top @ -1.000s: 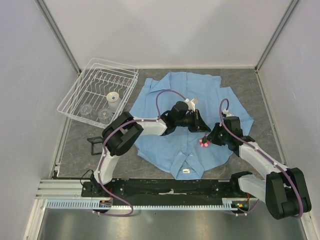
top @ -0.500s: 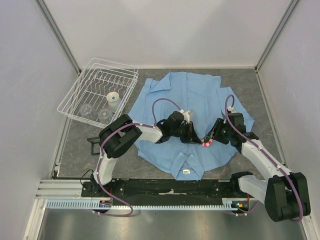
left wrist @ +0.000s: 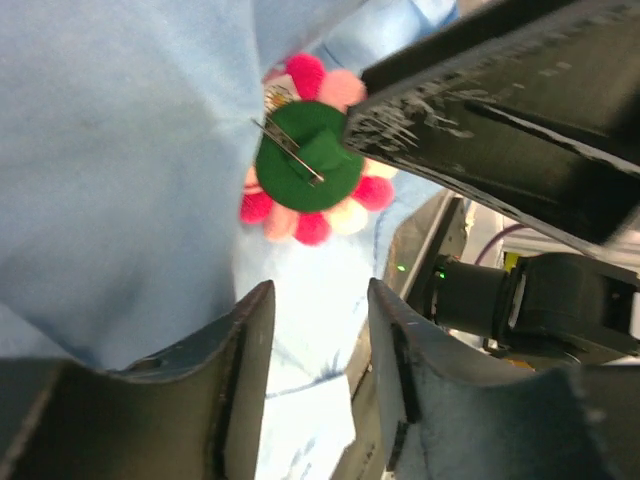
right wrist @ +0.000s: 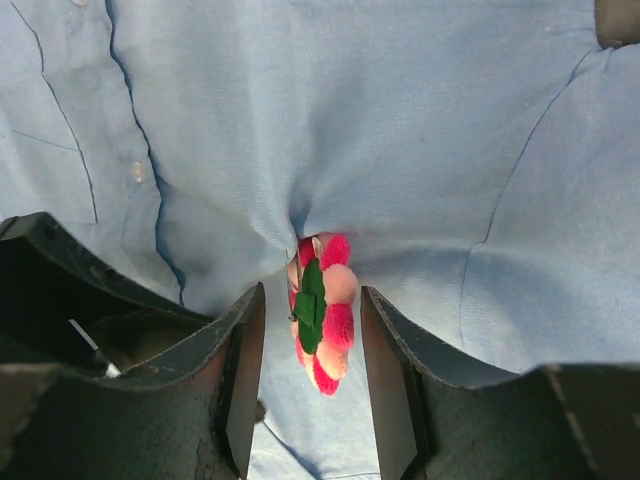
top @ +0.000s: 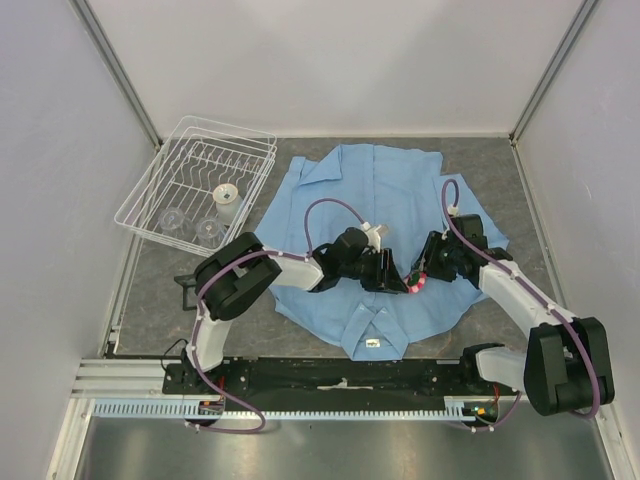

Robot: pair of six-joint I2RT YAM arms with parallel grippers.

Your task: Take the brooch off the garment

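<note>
Straddles the small pink-red flower-shaped brooch (right wrist: 322,325) with green felt back, hanging at a pucker in the light blue button-up cloth shirt (right wrist: 400,130), with right gripper (right wrist: 310,295) fingers parted, unclamped, and aims left gripper (left wrist: 318,300), likewise parted and empty, just beside it.

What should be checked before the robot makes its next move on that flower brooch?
1. The brooch in sight: ok. Both wrist cameras show it, and its green back and pin face the left one.
2. The brooch between the right gripper's fingers: ok.
3. A grip on the brooch: not ok. The right jaws stand open.
4. The shirt held by the left gripper: not ok. It is open, with nothing between its fingers.
5. The pin out of the cloth: not ok. The shirt puckers where the brooch hangs on it.
</note>
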